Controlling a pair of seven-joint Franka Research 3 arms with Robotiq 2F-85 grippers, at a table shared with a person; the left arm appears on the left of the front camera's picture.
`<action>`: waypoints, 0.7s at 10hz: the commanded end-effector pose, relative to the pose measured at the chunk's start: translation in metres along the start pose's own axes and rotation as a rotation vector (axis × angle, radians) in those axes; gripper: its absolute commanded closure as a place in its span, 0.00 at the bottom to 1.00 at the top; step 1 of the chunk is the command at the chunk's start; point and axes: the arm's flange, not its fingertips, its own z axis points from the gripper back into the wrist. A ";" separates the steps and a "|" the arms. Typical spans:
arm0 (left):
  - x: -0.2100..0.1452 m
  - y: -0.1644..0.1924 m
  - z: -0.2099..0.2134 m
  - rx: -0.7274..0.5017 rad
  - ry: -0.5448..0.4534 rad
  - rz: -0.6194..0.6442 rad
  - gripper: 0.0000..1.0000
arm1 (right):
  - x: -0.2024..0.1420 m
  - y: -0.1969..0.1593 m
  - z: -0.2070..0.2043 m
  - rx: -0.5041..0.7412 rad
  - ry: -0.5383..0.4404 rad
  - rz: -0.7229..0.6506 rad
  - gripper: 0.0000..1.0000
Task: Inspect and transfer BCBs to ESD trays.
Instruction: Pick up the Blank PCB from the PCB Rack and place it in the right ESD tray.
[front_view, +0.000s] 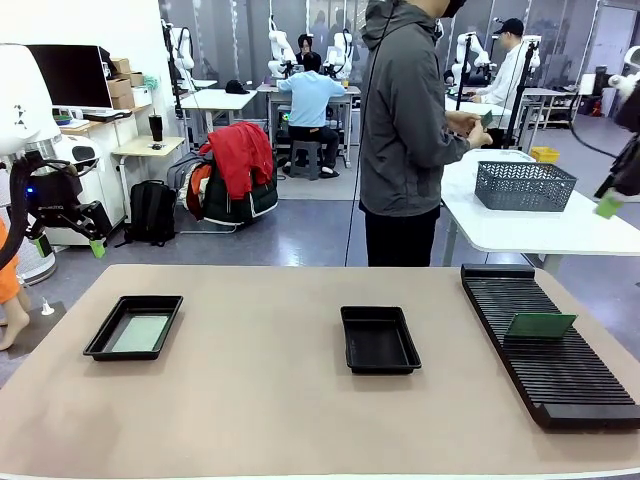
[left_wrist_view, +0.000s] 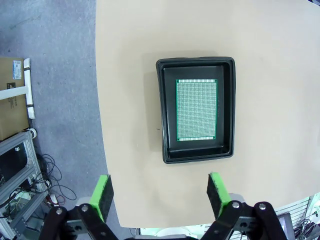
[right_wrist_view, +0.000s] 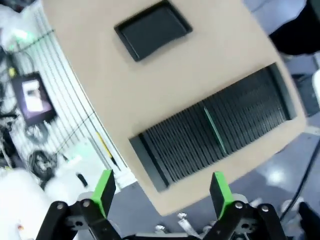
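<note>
Front view: a flat BCB (front_view: 138, 332) is seen lying in the left ESD tray (front_view: 122, 356), and an upright BCB (front_view: 540, 324) stands slotted in the black rack (front_view: 570, 390). The right gripper (right_wrist_view: 161, 189) is shown spread wide and unloaded in its blurred wrist view, where the upright board is reduced to a thin green line. In the front view this gripper is cut off by the right edge. The left gripper (left_wrist_view: 159, 192) is likewise spread wide, unloaded.

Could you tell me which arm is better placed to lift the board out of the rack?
Right, probably. The open right gripper hangs by the rack where the BCB stands in a slot; the open left gripper hangs near the filled ESD tray.
</note>
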 end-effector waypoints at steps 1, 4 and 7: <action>-0.001 0.000 -0.001 -0.003 -0.006 -0.007 0.00 | -0.013 -0.005 0.013 -0.022 0.054 0.205 0.00; -0.001 0.000 -0.001 -0.003 -0.006 -0.007 0.00 | -0.032 -0.001 0.025 -0.043 0.118 0.469 0.00; -0.001 0.000 -0.001 -0.003 -0.006 -0.007 0.00 | -0.041 0.002 0.029 -0.012 0.157 0.632 0.00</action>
